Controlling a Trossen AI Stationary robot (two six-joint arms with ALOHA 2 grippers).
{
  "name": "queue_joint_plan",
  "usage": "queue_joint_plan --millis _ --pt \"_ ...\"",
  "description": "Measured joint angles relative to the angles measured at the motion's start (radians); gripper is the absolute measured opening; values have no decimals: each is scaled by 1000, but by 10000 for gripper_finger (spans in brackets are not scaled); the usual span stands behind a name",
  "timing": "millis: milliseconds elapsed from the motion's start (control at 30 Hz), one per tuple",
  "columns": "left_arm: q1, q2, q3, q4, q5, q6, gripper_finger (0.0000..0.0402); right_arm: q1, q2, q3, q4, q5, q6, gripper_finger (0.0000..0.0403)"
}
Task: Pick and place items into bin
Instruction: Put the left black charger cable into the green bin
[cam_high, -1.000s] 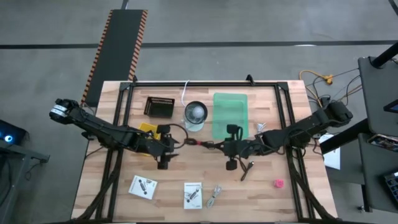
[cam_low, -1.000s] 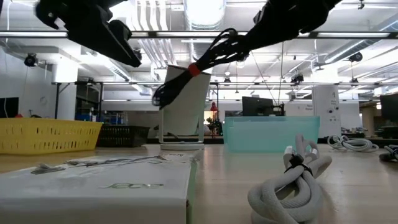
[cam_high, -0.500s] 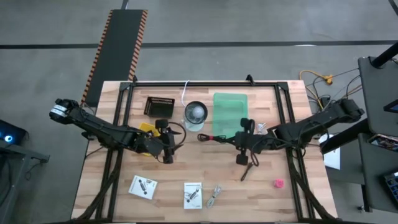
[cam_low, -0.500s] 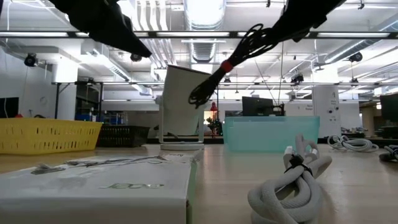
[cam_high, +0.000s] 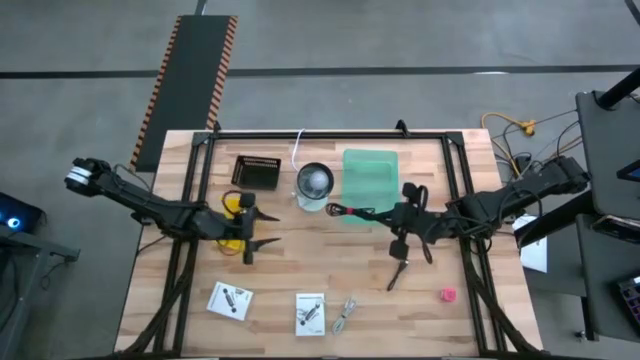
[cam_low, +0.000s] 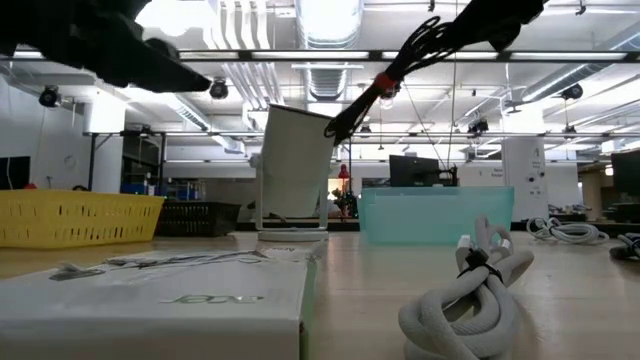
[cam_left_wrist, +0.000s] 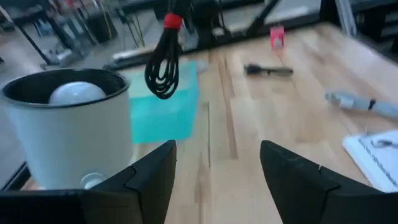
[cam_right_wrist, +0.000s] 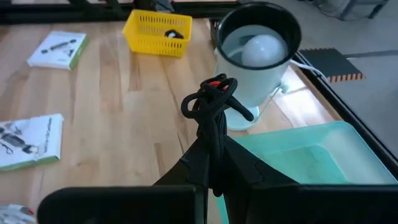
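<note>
The black coiled cable (cam_high: 345, 210) with its red band (cam_right_wrist: 214, 81) is lifted in my right gripper (cam_high: 398, 214), over the near left corner of the green bin (cam_high: 371, 178). My left gripper (cam_left_wrist: 214, 180) is open near the yellow basket (cam_high: 234, 207), well left of the cable (cam_left_wrist: 164, 61). On the table lie the dark stick tool (cam_high: 397, 272), the pink lump (cam_high: 448, 295), a grey bundled piece (cam_high: 345, 315) and two white cards (cam_high: 230, 300) (cam_high: 311, 313). No tiny black cube shows. My right gripper pinches the cable bundle between its two fingers (cam_right_wrist: 194, 163), at the end (cam_right_wrist: 214, 146) away from the red band. The fingers reach slanting down from the table's right, lying along the bundle. The cable is lifted clear and sticks out past the fingertips, its looped end (cam_low: 340, 122) drooping.
A white cup-shaped container (cam_high: 314, 184) stands just left of the bin, close to the cable's free end. A black basket (cam_high: 256, 172) sits far left of it. The table's black frame bars (cam_high: 300, 135) run around the work area.
My right gripper has carried the cable up and toward the table's right and far side, from mid-table to the green bin's near corner. My left arm has drawn back toward the table's left, away from the cable.
</note>
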Motion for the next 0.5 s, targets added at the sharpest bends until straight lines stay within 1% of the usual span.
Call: queue_joint_plan --millis 100,233,333,500 --pt "2 -48 -86 119 0 15 216 0 -28 0 -39 17 22 13" --pt "1 -59 -164 240 19 58 216 0 -61 0 -132 74 88 13" --pt "1 -45 -189 347 20 92 216 0 -85 0 -185 113 130 13" --pt "1 4 -209 507 18 172 216 0 -100 0 -201 182 136 13"
